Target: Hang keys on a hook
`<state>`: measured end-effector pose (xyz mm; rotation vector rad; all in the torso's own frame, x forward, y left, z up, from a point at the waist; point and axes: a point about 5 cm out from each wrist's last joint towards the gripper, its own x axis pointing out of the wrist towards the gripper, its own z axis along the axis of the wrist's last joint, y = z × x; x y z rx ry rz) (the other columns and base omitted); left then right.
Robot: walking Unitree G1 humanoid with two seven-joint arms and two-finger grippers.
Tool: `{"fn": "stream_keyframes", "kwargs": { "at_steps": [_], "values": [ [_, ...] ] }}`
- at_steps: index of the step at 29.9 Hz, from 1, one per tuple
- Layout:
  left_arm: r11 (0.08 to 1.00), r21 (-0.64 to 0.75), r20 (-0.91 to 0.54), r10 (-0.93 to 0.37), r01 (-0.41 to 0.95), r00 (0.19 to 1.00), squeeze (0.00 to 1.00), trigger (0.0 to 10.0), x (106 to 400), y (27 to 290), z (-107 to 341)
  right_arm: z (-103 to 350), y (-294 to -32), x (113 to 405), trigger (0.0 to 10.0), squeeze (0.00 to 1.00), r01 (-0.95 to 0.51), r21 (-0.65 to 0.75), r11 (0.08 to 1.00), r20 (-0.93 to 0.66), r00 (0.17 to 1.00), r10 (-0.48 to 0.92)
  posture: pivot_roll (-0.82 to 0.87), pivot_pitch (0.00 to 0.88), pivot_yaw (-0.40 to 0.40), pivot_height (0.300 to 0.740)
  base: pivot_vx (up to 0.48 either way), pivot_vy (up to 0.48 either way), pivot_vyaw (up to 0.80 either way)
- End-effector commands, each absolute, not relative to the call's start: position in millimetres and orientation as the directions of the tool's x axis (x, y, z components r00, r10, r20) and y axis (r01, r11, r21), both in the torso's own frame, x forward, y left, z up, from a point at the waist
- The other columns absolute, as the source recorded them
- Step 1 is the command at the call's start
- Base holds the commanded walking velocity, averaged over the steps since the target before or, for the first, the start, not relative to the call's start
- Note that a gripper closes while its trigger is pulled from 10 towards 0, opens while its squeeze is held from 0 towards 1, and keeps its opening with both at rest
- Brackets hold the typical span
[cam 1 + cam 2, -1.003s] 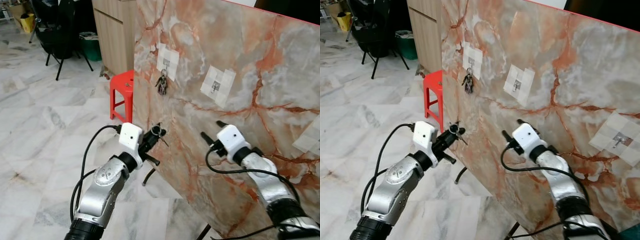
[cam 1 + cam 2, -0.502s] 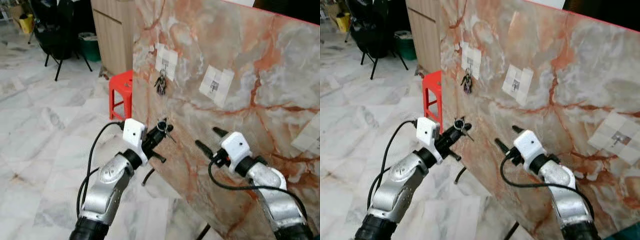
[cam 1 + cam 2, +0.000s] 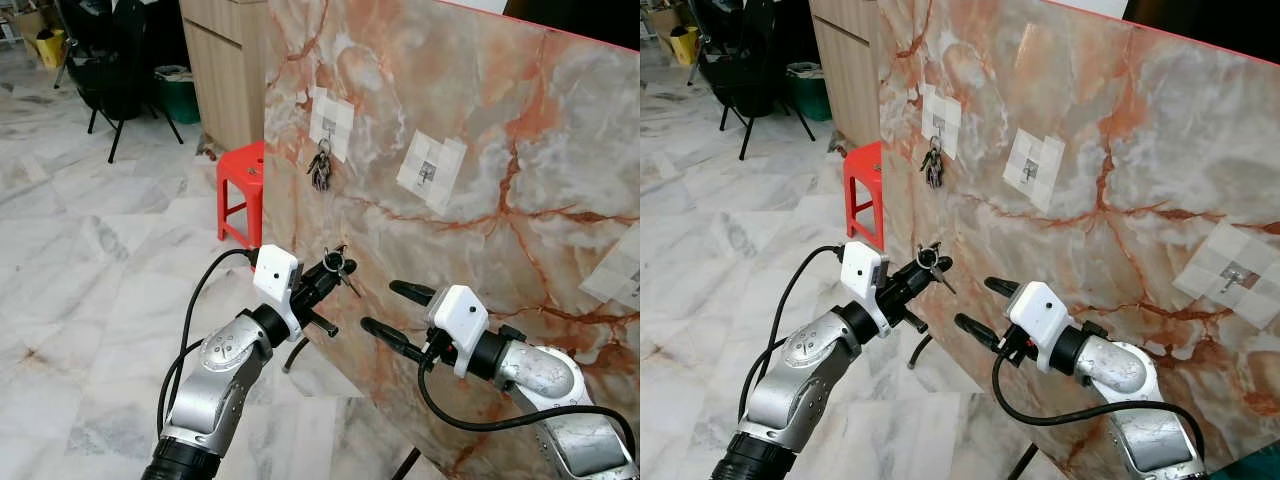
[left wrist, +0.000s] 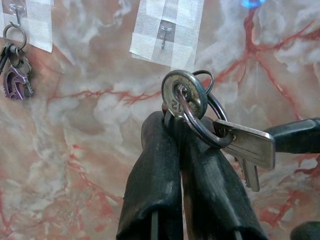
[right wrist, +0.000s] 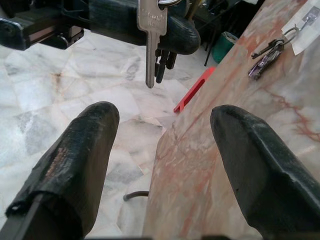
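**Gripping the keys, robot nears an empty hook**

Holding a small bunch of keys [image 3: 338,266] just in front of a marble-patterned wall panel [image 3: 520,120], the left pincer [image 3: 330,272] has its two black fingers pressed together on the key ring, one flat key dangling below. The keys are raised off the floor, well below and to the left of the middle hook [image 3: 430,172], which sits bare on its patch of white tape. The hook to its left [image 3: 327,127] already carries another bunch of keys [image 3: 321,172]. A third taped hook [image 3: 1234,274] shows farther right on the panel. The right pincer [image 3: 392,312] hovers beside the held keys with its fingers spread wide, gripping nothing. A red stool [image 3: 243,182] stands on the marble floor [image 3: 90,260] beyond the panel's edge. By the look of it, the pick-up is done; the lift to the free hook and the threading of the ring over it remain.
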<state>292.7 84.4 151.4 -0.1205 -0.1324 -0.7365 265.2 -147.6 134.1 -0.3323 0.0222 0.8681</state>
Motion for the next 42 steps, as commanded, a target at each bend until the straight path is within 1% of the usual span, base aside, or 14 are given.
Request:
{"fn": "stream_keyframes", "kwargs": {
  "at_steps": [1, 6, 8, 10, 14, 19, 22, 23, 28, 31, 38, 42],
  "values": [
    [0.720, -0.041, 0.167, -0.679, 0.693, 0.715, 0.00, 10.0, 291, 80, 155, 140, -145, 267, 10.0, 0.00, -0.745, -0.294, 0.599, -0.140, 0.653, 0.744, 0.08, 0.000, -0.083, 0.740, 0.000, 0.000, 0.00],
    [0.715, -0.038, 0.161, -0.685, 0.698, 0.710, 0.00, 10.0, 290, 78, 154, 148, -140, 272, 10.0, 0.00, -0.716, -0.291, 0.635, -0.106, 0.683, 0.722, 0.09, 0.000, -0.086, 0.740, 0.000, 0.000, 0.00],
    [0.715, -0.038, 0.159, -0.685, 0.698, 0.711, 0.00, 10.0, 290, 78, 153, 147, -140, 272, 10.0, 0.00, -0.717, -0.297, 0.631, -0.109, 0.682, 0.723, 0.09, 0.000, -0.086, 0.740, 0.000, 0.000, 0.00],
    [0.716, -0.033, 0.155, -0.686, 0.698, 0.711, 0.00, 10.0, 290, 78, 153, 148, -137, 271, 10.0, 0.00, -0.725, -0.285, 0.627, -0.102, 0.673, 0.732, 0.09, 0.000, -0.086, 0.740, 0.000, 0.000, 0.00],
    [0.716, -0.031, 0.153, -0.686, 0.697, 0.711, 0.00, 10.0, 290, 77, 152, 148, -131, 266, 10.0, 0.00, -0.763, -0.263, 0.590, -0.103, 0.631, 0.769, 0.09, 0.000, -0.087, 0.740, 0.000, 0.000, 0.00],
    [0.716, -0.025, 0.148, -0.688, 0.698, 0.711, 0.00, 10.0, 289, 77, 151, 149, -128, 264, 10.0, 0.00, -0.771, -0.258, 0.582, -0.106, 0.622, 0.776, 0.09, 0.000, -0.086, 0.740, 0.000, 0.000, 0.00],
    [0.715, -0.023, 0.146, -0.689, 0.699, 0.710, 0.00, 10.0, 290, 76, 151, 148, -123, 260, 10.0, 0.00, -0.802, -0.236, 0.549, -0.115, 0.584, 0.804, 0.09, 0.000, -0.087, 0.740, 0.000, 0.000, 0.00],
    [0.714, -0.022, 0.145, -0.690, 0.699, 0.709, 0.00, 10.0, 290, 76, 151, 147, -123, 259, 10.0, 0.00, -0.802, -0.237, 0.548, -0.115, 0.584, 0.804, 0.09, 0.000, -0.087, 0.740, 0.000, 0.000, 0.00],
    [0.713, -0.021, 0.143, -0.692, 0.701, 0.708, 0.00, 10.0, 290, 75, 151, 145, -120, 262, 10.0, 0.00, -0.787, -0.258, 0.561, -0.122, 0.602, 0.789, 0.08, 0.000, -0.086, 0.740, 0.000, 0.000, 0.00],
    [0.713, -0.020, 0.140, -0.692, 0.701, 0.708, 0.00, 10.0, 290, 75, 150, 144, -119, 262, 10.0, 0.00, -0.786, -0.242, 0.569, -0.107, 0.605, 0.789, 0.09, 0.000, -0.087, 0.740, 0.000, 0.000, 0.00],
    [0.712, -0.022, 0.137, -0.693, 0.702, 0.708, 0.00, 10.0, 289, 75, 149, 143, -116, 268, 10.0, 0.00, -0.742, -0.257, 0.619, -0.089, 0.656, 0.750, 0.09, 0.000, -0.088, 0.740, 0.000, 0.000, 0.00],
    [0.712, -0.022, 0.138, -0.693, 0.702, 0.707, 0.00, 10.0, 289, 75, 149, 143, -115, 268, 10.0, 0.00, -0.745, -0.260, 0.614, -0.093, 0.653, 0.752, 0.09, 0.000, -0.088, 0.740, 0.000, 0.000, 0.00]
  ]
}}
